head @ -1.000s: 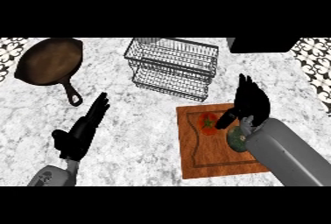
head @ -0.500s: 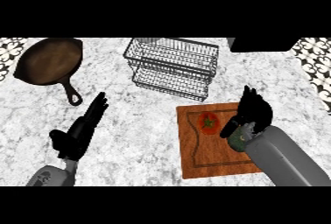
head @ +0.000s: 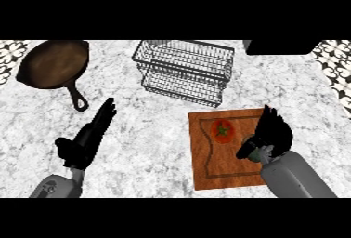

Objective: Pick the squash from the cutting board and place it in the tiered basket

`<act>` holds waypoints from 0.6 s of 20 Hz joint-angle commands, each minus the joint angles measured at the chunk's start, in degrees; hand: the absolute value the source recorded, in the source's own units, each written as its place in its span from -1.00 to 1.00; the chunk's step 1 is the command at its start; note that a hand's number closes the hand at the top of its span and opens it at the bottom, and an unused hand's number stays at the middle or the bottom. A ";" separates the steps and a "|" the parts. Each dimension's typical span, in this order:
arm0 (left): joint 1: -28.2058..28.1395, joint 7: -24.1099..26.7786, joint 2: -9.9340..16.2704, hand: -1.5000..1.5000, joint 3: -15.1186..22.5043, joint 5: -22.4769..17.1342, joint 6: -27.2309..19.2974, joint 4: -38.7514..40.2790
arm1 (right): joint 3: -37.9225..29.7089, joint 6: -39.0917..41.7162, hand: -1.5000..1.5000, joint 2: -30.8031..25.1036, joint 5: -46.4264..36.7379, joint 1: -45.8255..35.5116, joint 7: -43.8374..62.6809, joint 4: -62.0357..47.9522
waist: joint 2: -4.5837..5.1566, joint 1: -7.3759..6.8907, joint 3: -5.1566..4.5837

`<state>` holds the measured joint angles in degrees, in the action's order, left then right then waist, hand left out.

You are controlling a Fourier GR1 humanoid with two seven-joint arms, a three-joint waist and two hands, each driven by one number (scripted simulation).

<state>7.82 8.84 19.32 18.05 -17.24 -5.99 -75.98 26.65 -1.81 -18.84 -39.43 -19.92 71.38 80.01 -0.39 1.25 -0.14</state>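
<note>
Round red tomato (head: 223, 130), flat wooden board (head: 205, 172)

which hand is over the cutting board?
The right hand, over the board beside the red tomato. The left hand is over bare counter.

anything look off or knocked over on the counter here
Nothing stands out. The tiered basket stands upright, the pan lies flat, and the red, green-stemmed item sits on the cutting board beside the right hand.
</note>
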 commanded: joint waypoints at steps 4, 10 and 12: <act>0.92 -2.53 2.42 0.00 -2.08 -1.14 2.68 -1.39 | -3.56 1.78 -1.00 2.79 -4.48 5.32 13.83 4.98 | 0.03 -0.42 0.07; -0.78 -0.39 -2.39 0.00 0.79 2.99 -0.66 -1.19 | -5.52 3.15 -1.00 8.02 -8.24 5.10 12.33 2.98 | 0.31 -1.29 0.09; 2.04 0.20 -1.49 0.00 -1.71 2.25 1.41 2.22 | -6.74 2.72 -1.00 6.12 -8.13 10.23 7.43 4.51 | 0.34 -0.66 0.09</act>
<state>8.45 8.34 18.05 17.42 -15.53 -5.52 -76.00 21.30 -0.94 -13.50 -46.57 -11.67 69.72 82.98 -0.11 0.41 -0.05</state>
